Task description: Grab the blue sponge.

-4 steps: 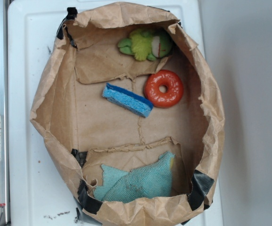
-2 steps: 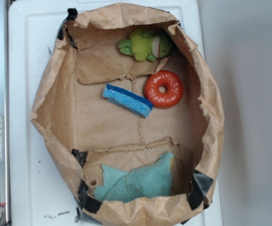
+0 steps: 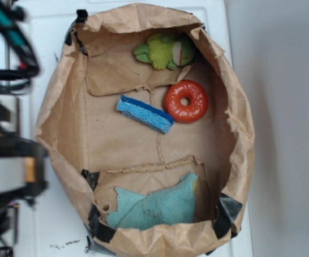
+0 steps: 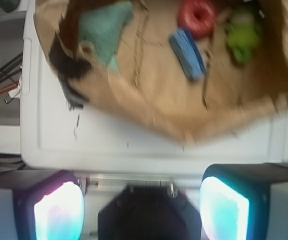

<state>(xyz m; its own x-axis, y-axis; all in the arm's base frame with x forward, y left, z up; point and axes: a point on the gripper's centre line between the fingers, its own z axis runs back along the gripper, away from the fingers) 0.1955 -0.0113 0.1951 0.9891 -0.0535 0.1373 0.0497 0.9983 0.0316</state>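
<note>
Arm now blurred at left edge of exterior view; bag contents unmoved.
Exterior: blue sponge (image 3: 144, 113) touching orange ring's (image 3: 186, 100) left side, inside paper bag (image 3: 63, 107). Wrist: end effector (image 4: 141, 207) open, fingers wide apart, above bench (image 4: 148, 145), well short of sponge.

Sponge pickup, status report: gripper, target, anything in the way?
Gripper open, empty, outside the bag. Sponge on the bag floor, untouched, its end against the ring. Bag wall between gripper and sponge.
</note>
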